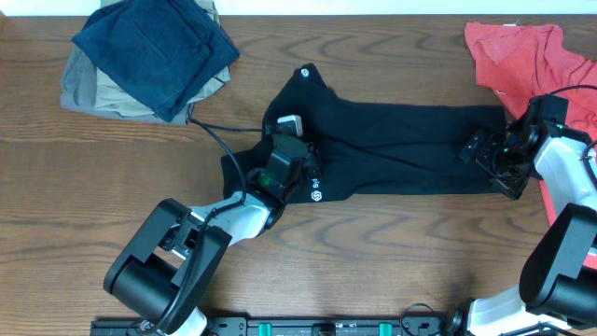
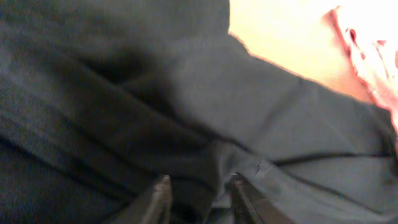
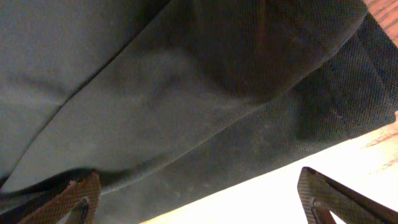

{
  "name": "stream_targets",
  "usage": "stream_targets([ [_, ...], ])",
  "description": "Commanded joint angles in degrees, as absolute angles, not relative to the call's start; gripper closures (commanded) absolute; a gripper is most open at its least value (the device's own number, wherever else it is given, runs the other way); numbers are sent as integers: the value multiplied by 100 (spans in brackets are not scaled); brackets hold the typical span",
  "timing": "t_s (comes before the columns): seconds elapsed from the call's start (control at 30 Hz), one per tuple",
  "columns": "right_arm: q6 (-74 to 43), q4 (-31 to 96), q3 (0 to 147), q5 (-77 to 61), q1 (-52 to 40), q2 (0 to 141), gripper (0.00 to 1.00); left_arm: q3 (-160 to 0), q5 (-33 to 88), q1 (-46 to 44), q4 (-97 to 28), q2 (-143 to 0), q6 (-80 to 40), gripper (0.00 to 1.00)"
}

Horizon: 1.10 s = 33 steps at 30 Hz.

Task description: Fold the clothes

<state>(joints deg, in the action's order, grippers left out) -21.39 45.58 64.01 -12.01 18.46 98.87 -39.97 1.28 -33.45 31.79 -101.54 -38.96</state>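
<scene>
**STATION STATUS: BLACK GARMENT SPREAD ON TABLE**

**Table.** The table [image 1: 392, 271] is brown wood with a pronounced wavy grain.

**Task item.** The clothes [image 1: 401, 149] are 1 long black garment of soft, matte fabric. It lies mid-table as a wide band that runs from centre-left to the right side. The right portion is flat with shallow creases. The left end is bunched and rises to a point at the back. The right wrist view shows a fine woven texture on the clothes [image 3: 155, 93] and a stitched hem.

**Other textiles.** A coral-red shirt [image 1: 532, 56] lies crumpled at the back right corner. A navy blue garment [image 1: 154, 51], folded roughly square, sits on light greyish garments [image 1: 89, 93] at the back left.

**Right gripper.** The right gripper [image 1: 476, 149] sits low at the garment's right end. Its fingers are spread wide (1 finger [image 3: 81, 199] is over the fabric, the other is over bare wood) and hold nothing.

**Left gripper.** The left gripper [image 1: 287, 131] is over the bunched left end. Its fingers [image 2: 163, 199] stand fairly close together with a ridge of black fabric between them. Whether they clamp that ridge cannot be told.

**Markings.** 1 small white round logo [image 1: 317, 195] shows near the front edge, and a 2nd logo [image 1: 305, 71] shows at the back point.
</scene>
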Motion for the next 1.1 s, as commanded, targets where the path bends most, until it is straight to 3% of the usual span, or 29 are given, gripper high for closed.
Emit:
stream_targets([
  [0.0, -2047, 4563, 6394, -1179, 1793, 9817, 1, -4086, 550, -3341, 3129, -10224, -3981, 59],
  [0.23, -2049, 4545, 6394, -1181, 1793, 9817, 1, -4086, 751, -3341, 2873, -10224, -4545, 51],
  [1.07, -2051, 4567, 6394, -1186, 1793, 9817, 1, -4088, 191, -3341, 3183, -10359, -4576, 52],
])
